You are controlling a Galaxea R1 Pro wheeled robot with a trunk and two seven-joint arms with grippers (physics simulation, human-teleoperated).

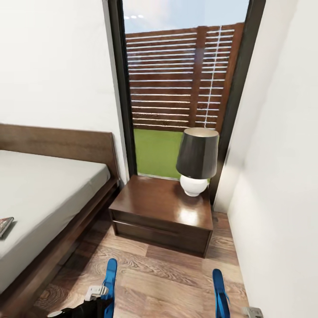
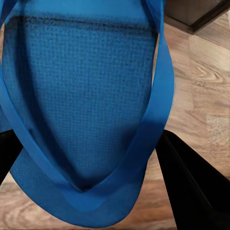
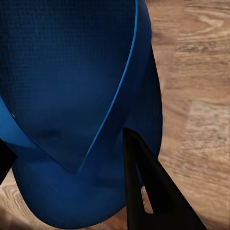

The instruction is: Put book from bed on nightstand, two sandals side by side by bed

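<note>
between each end effector's fingers — a sandal

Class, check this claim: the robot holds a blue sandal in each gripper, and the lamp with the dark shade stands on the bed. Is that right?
Not quite. The head view shows the lamp standing on the nightstand, not on the bed. The rest stands: the left sandal and right sandal each sit between their gripper's jaws.

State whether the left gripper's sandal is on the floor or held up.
Held up: the left gripper is shut on the sandal, floor behind it.
</note>
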